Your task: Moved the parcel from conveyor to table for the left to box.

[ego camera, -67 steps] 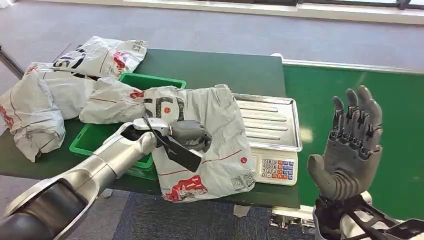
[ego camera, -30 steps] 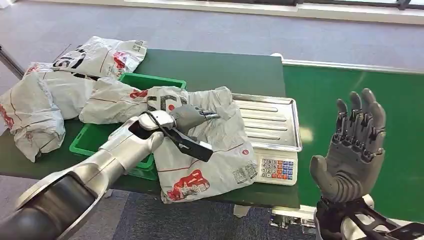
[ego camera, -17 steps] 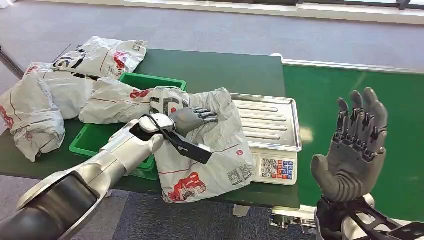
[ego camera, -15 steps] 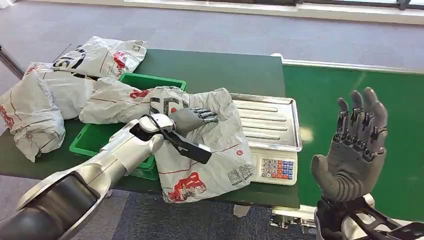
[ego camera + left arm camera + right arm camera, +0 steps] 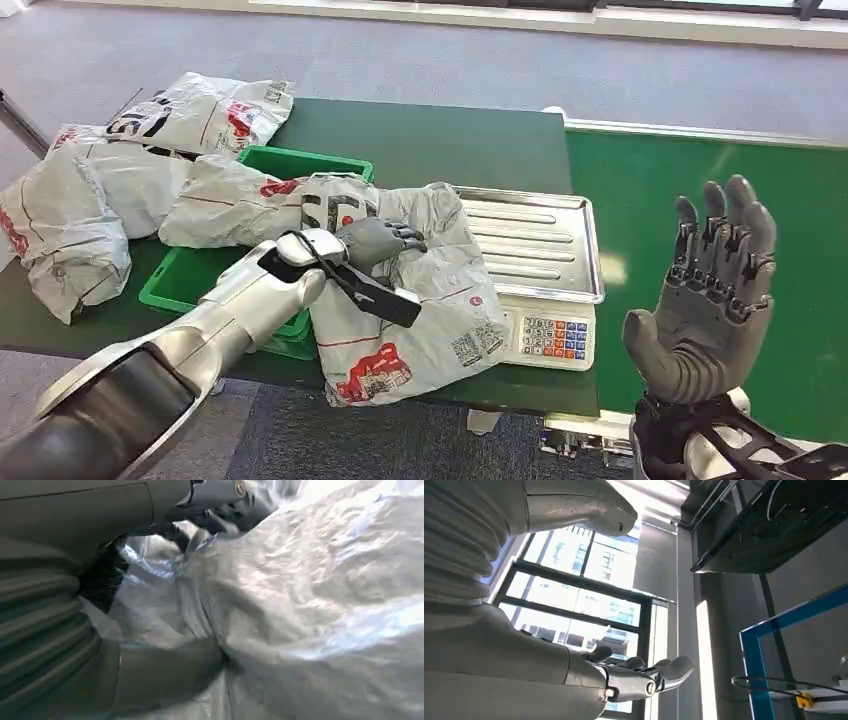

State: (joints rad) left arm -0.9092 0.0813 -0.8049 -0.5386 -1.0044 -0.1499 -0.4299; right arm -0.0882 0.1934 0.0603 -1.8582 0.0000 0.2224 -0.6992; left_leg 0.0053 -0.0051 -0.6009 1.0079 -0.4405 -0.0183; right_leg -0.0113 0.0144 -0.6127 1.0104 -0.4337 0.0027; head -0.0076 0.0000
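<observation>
Left hand: the left hand (image 5: 372, 240) is down on the crumpled grey parcel (image 5: 425, 300), fingers (image 5: 404, 236) curled into the plastic, and the left wrist view has the thumb (image 5: 165, 667) dug into a fold of the film, so it grips the parcel.
Parcel: a grey poly mailer with red print and black lettering, lying across the front of the table (image 5: 440, 140); one edge laps over the green bin (image 5: 300, 165), the other lies against the weighing scale (image 5: 540, 270), and the lower corner hangs off the table's near edge.
Right hand: the right hand (image 5: 710, 295) is raised over the conveyor belt (image 5: 700, 190), palm up and towards the camera, fingers (image 5: 725, 225) straight and apart, holding nothing; from the right wrist view it points at windows (image 5: 574, 595) and ceiling.
Scale: steel ribbed tray on top, coloured keypad (image 5: 553, 338) at the front, between bin and belt; the tray's left edge touches the parcel.
Green bin: shallow plastic tray on the table's left half, another grey mailer (image 5: 225, 200) lying across it.
Other parcels: a heap of grey mailers (image 5: 90, 190) on the table's left end, one more (image 5: 205, 110) at the far left corner.
Belt: green, running along the right of the table.
</observation>
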